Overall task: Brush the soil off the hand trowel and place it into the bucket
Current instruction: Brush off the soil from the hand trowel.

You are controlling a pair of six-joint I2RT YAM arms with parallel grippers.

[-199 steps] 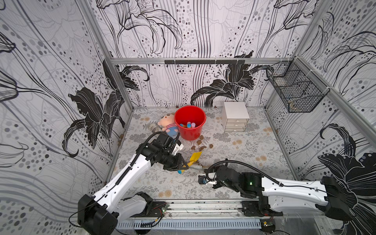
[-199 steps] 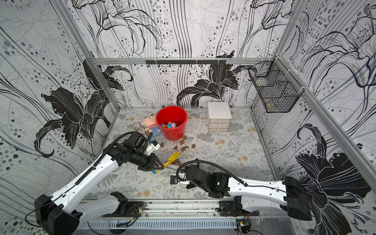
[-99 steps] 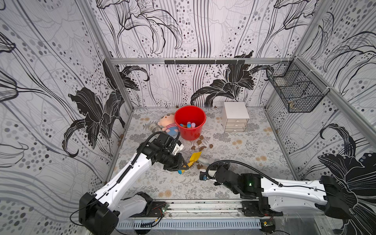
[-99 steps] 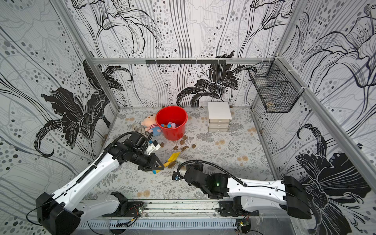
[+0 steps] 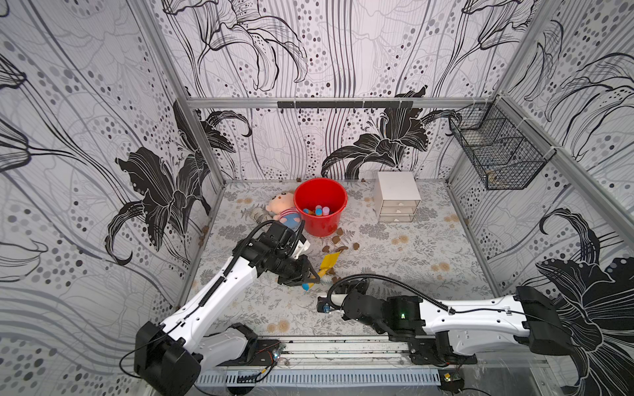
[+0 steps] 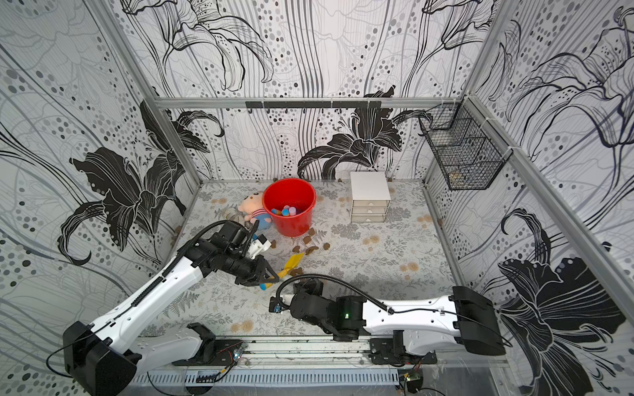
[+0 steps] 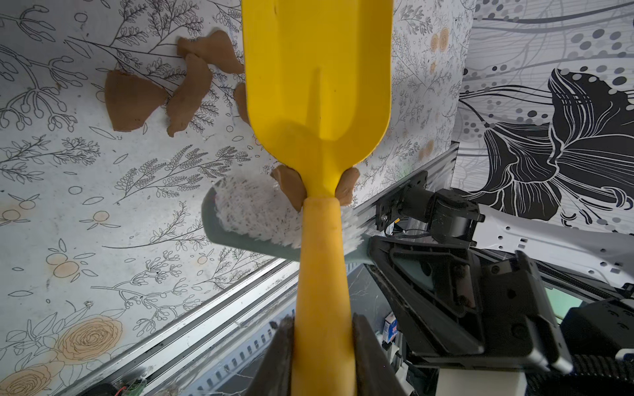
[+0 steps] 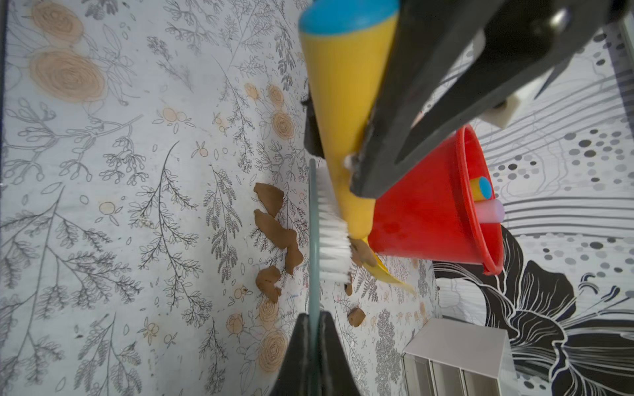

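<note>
You are in the brushing step. Your left pincer (image 7: 322,329) is clamped narrow on the handle of the hand trowel (image 7: 319,68). Your right pincer (image 8: 314,319) is closed tight on the thin grey handle of the brush (image 7: 254,212), whose white bristles press against the trowel's handle just behind the neck. The trowel hangs low over the bench (image 5: 394,260), near its middle, with the blade aimed toward the bucket (image 5: 324,228) close beyond it; whether the blade tip touches the bench you cannot tell. The trowel is yellow plastic with a scoop blade, a raised rib down the centre, a round handle and a blue end cap. The blade's upper face looks clean in the left wrist view, but two brown lumps (image 7: 290,185) show on either side of the neck, and from here it is unclear whether they cling to the underside or lie on the bench below. More of the soil (image 7: 128,99) lies loose on the bench beside the blade. Your next move probably calls for a stroke from neck toward tip, firm enough to shed those lumps, with the left grip steady. After that, lift the trowel clear of the rim and release it inside the bucket.
</note>
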